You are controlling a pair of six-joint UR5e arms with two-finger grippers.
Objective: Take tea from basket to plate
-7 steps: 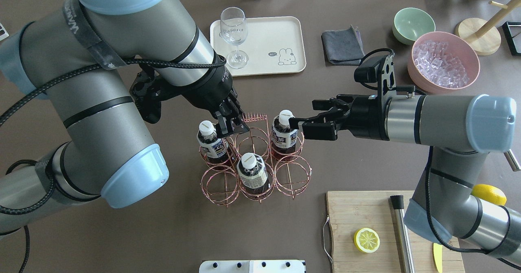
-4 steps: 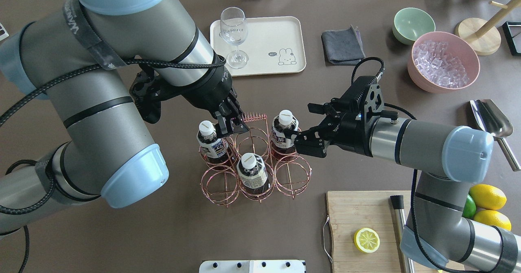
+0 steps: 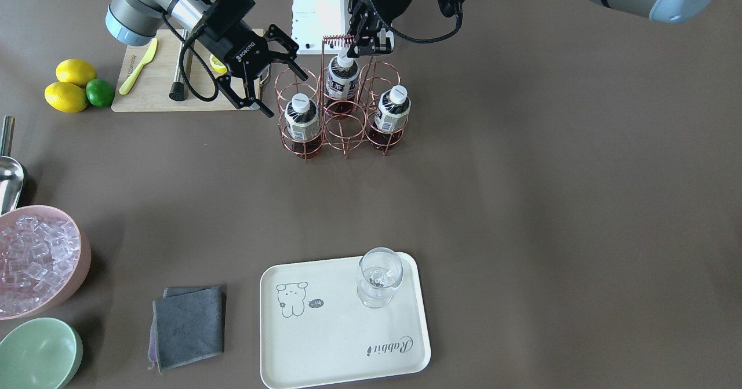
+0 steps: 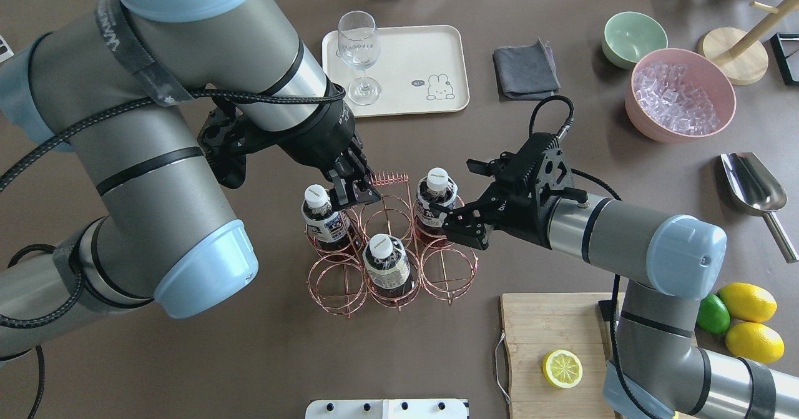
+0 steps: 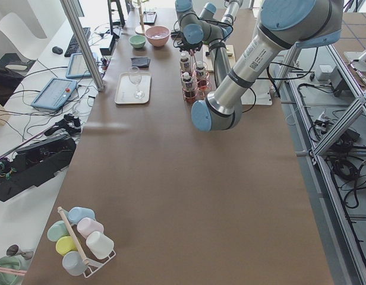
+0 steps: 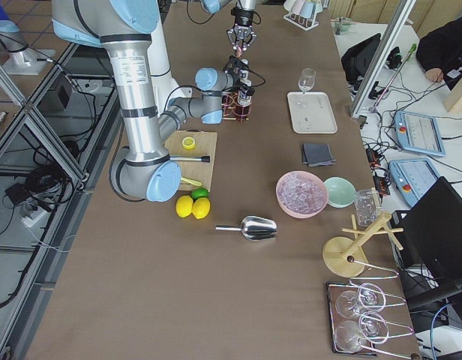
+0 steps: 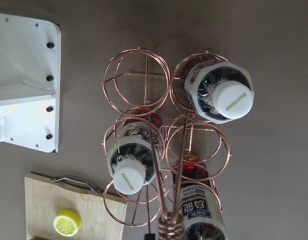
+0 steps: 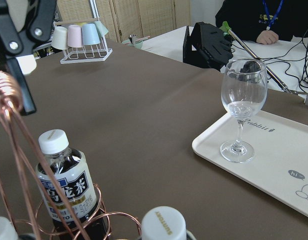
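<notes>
**Step in hand: approach and grasp.**

1. Right gripper (image 4: 450, 222): the jaws stand wide apart and hold nothing. One fingertip (image 4: 436, 207) lies just beside the neck of the tea bottle (image 4: 437, 197). The bottle does not appear to be enclosed yet.
2. Left gripper (image 4: 357, 195): the jaws appear clamped on one end of the spiral-wound handle (image 4: 390, 177), judged to steady the wire basket (image 4: 382, 219).
3. Location of the tea bottle: upright in the far-row ring cell at the right-arm end of the basket, near the middle of the surface.
4. Destination: the cream tray (image 4: 406, 63) lies toward the far edge of the surface, well apart from the basket. A wine glass (image 4: 359, 50) stands at one end of it.

**Recommended execution**

- Advance the right jaws level until the bottle sits centred between both pads.
- Close on the body below the white cap and above the top ring.
- Keep the left jaws clamped so that the basket does not rise with the bottle.
- Lift straight up until the base clears the ring. Keep away from the handle and from the neighbouring bottle (image 4: 387, 263).
- Set down on the bare part of the tray, away from the glass.
</notes>
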